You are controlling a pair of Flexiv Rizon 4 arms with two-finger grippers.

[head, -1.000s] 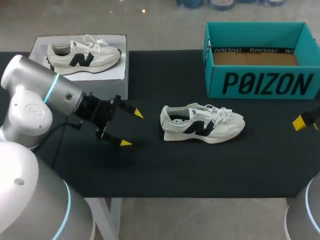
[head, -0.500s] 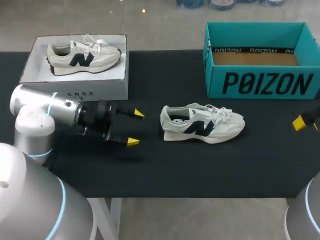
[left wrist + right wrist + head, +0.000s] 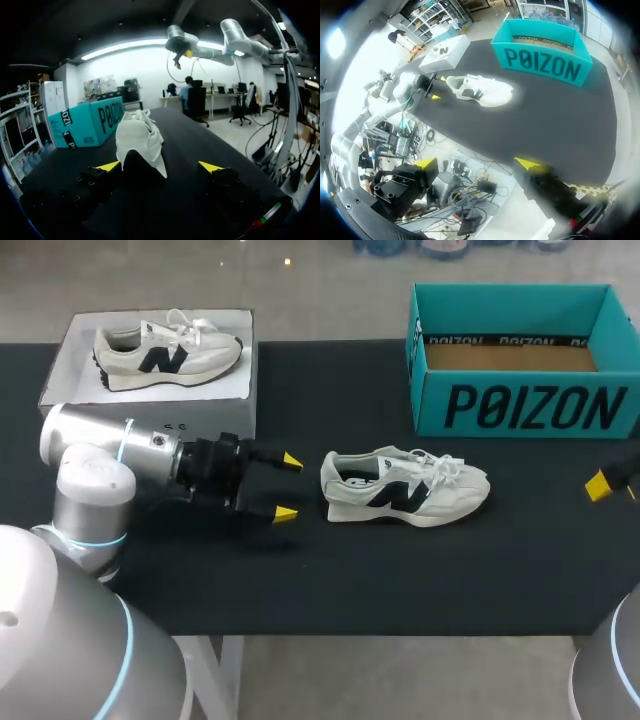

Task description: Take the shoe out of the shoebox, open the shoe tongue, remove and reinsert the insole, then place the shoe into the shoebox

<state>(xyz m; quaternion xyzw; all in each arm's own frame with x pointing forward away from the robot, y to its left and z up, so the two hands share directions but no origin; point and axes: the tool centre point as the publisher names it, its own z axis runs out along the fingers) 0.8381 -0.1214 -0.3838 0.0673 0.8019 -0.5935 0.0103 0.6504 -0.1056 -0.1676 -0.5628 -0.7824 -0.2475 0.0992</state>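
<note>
A white sneaker (image 3: 404, 486) with a dark logo lies on its sole in the middle of the black table, heel toward my left arm. My left gripper (image 3: 288, 486) is open just short of the heel, fingers level with the table. In the left wrist view the sneaker's heel (image 3: 139, 143) sits right ahead between the open yellow tips of the left gripper (image 3: 159, 166). The teal shoebox (image 3: 520, 360) stands open and empty at the back right. My right gripper (image 3: 477, 163) is open at the table's right edge, far from the sneaker (image 3: 480, 90); one yellow fingertip (image 3: 598, 485) shows in the head view.
A white box lid (image 3: 215, 408) at the back left carries a second white sneaker (image 3: 168, 348). The teal shoebox (image 3: 87, 122) stands beyond the sneaker in the left wrist view.
My left gripper has swung level and moved right, closing in on the sneaker's heel. The sneaker and the right arm have not moved.
</note>
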